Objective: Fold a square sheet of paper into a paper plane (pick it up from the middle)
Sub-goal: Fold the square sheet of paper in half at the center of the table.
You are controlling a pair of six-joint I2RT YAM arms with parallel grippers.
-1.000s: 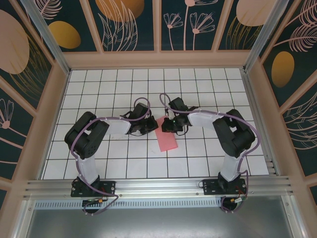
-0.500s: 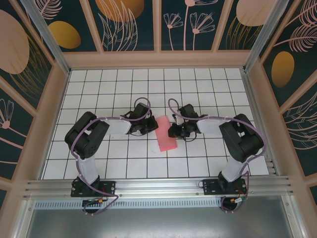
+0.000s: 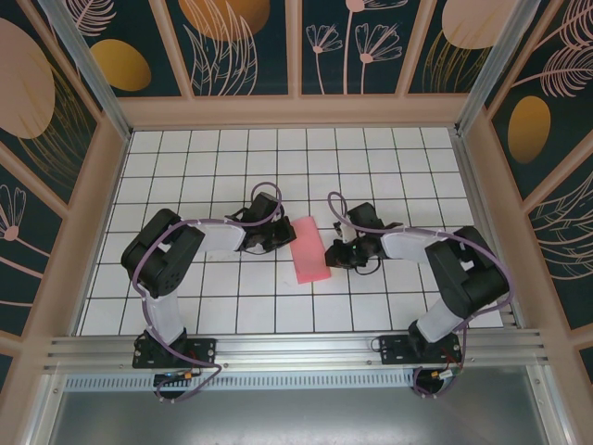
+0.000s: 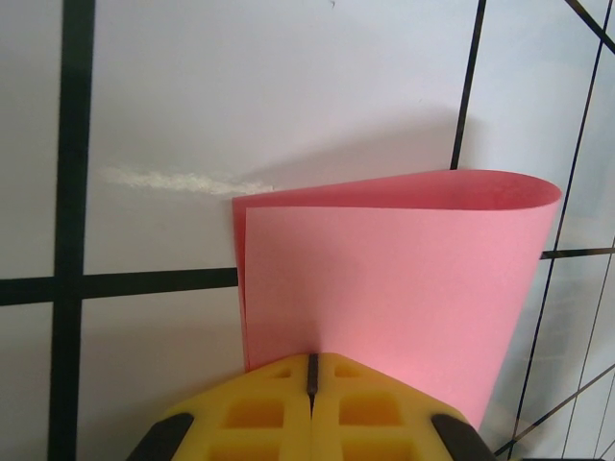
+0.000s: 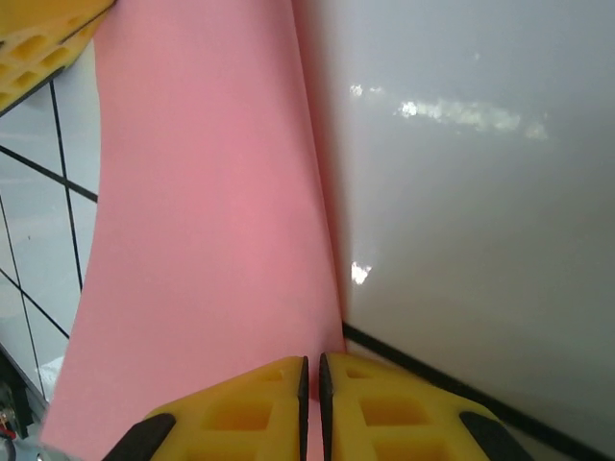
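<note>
The square sheet of paper (image 3: 309, 250) lies folded in half on the tiled floor between the two grippers, pink-red, with a rounded fold along its right side (image 4: 394, 269). My left gripper (image 3: 283, 239) is at the sheet's left side. In the left wrist view its yellow fingers (image 4: 311, 360) are shut on the doubled loose edges. My right gripper (image 3: 335, 252) sits low at the sheet's right fold. Its jaws (image 5: 312, 363) are slightly open, over the paper's edge (image 5: 202, 221). I see no paper clamped between them.
The white tiled floor (image 3: 232, 158) has black grid lines and is walled by a wooden frame with patterned panels. A metal rail (image 3: 296, 348) runs along the near edge by the arm bases. A yellow finger of the left gripper (image 5: 38, 43) shows at the top left of the right wrist view.
My right gripper slid rightward across the sheet to its right fold, and the arm swung outward. The paper now lies flatter and folded over. The left gripper kept its place.
</note>
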